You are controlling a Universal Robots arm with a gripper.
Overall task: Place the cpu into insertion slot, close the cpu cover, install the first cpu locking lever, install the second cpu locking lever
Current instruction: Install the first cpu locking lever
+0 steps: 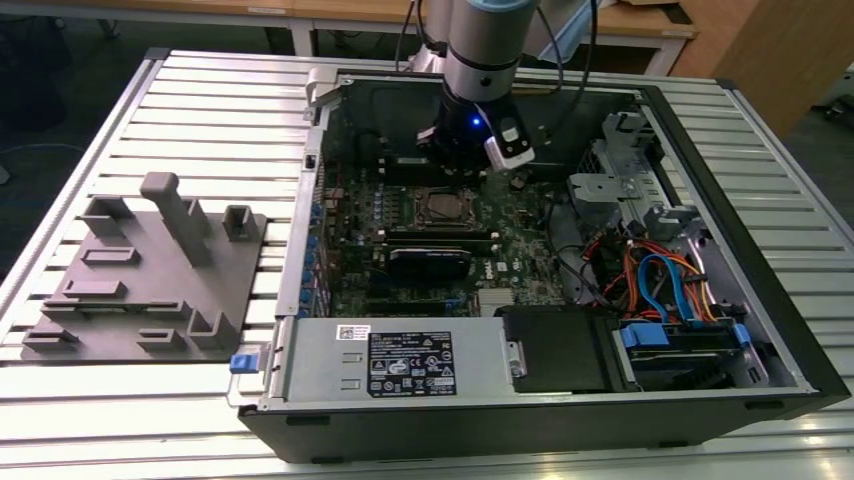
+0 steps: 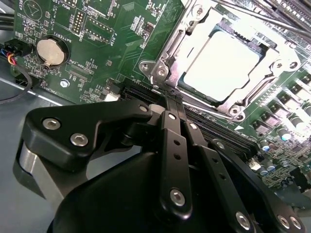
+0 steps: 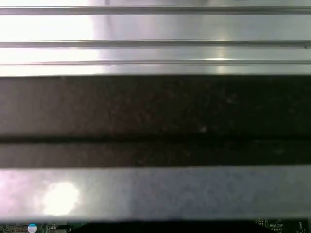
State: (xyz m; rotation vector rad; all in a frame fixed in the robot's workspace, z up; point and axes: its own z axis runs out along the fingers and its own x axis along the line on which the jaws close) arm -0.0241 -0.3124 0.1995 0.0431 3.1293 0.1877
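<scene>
Cpu [image 2: 221, 65]: one small flat square chip with a silver-grey metal top, seated in the one insertion slot [image 2: 151, 68], a square dark socket with a silver rim on the one green motherboard [image 2: 97, 29]. One cpu cover [image 2: 181, 46], a thin silver windowed plate, lies flat around the chip. One black gripper [image 2: 167, 104] hangs just beside the socket's corner, jaws together, nothing seen between them. One round silver coin cell [image 2: 51, 52] lies well apart.
</scene>
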